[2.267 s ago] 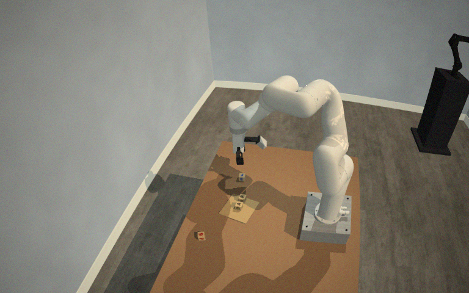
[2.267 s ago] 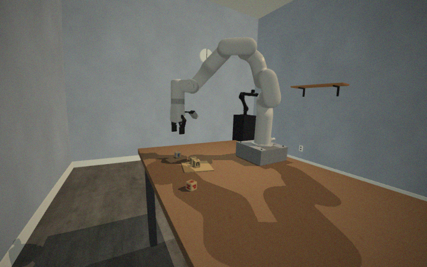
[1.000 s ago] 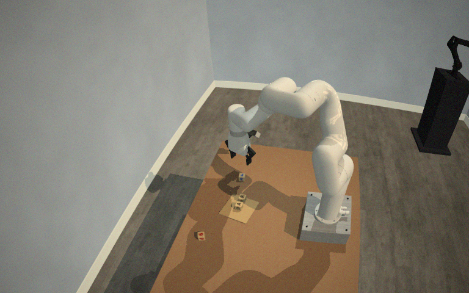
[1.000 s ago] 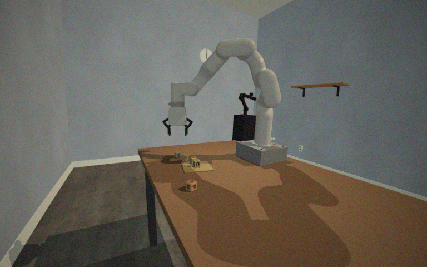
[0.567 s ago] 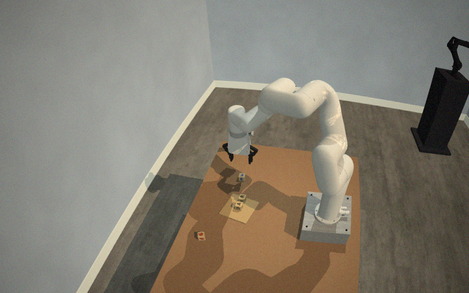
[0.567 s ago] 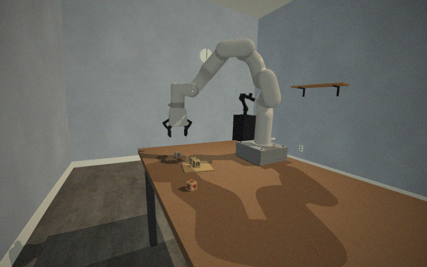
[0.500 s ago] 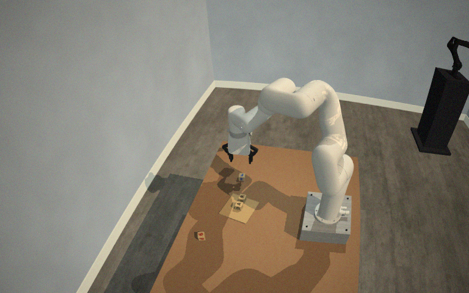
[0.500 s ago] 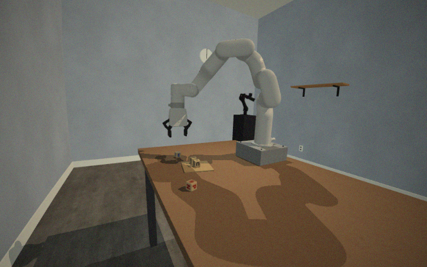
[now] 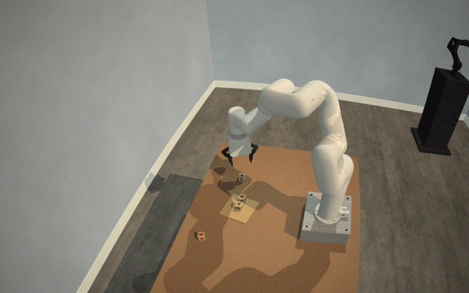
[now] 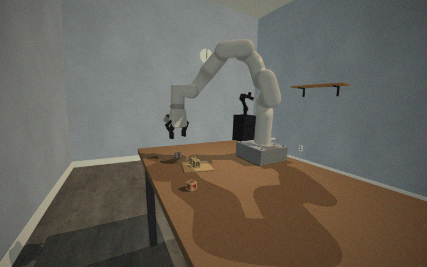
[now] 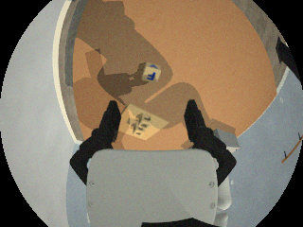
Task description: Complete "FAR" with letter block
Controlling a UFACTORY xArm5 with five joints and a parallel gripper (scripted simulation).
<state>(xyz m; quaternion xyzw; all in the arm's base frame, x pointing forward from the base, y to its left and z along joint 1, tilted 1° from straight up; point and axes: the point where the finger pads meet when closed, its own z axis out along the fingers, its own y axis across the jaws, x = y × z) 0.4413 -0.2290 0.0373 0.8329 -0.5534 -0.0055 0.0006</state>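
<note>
From the top view, the blue block (image 9: 241, 177) (image 10: 177, 154) (image 11: 151, 72), apparently the F bearer, is seen off the mat (image 9: 246, 217) (image 10: 204, 168) (image 11: 158, 125), towards the bench's (image 9: 276, 165) (image 10: 299, 213) (image 11: 213, 47) far-left corner; on the mat, the pair (image 9: 238, 206) (image 10: 196, 163) (image 11: 140, 124) shows A and R, and the red block (image 9: 201, 235) (image 10: 191, 185) lies near the left edge. In the exterior view, the claw (image 9: 241, 162) (image 10: 177, 136) (image 11: 151, 107) is held high above the blue block, spread fully, with nothing gripped. In the wrist view, a blue F is seen between the spread fingers' lines, though which face is uppermost cannot be told surely. The approach is judged in hand: alignment and lowering are needed, then, if required, turning F upright before placing beside A.

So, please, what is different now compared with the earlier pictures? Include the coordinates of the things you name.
The gripper (image 9: 241, 163) (image 10: 177, 137) (image 11: 151, 107) has turned about its upright axis, so its open fingers now show side by side in the exterior view. It grasped nothing. The four blocks and the mat (image 9: 246, 217) (image 10: 205, 168) (image 11: 158, 124) look unmoved.
</note>
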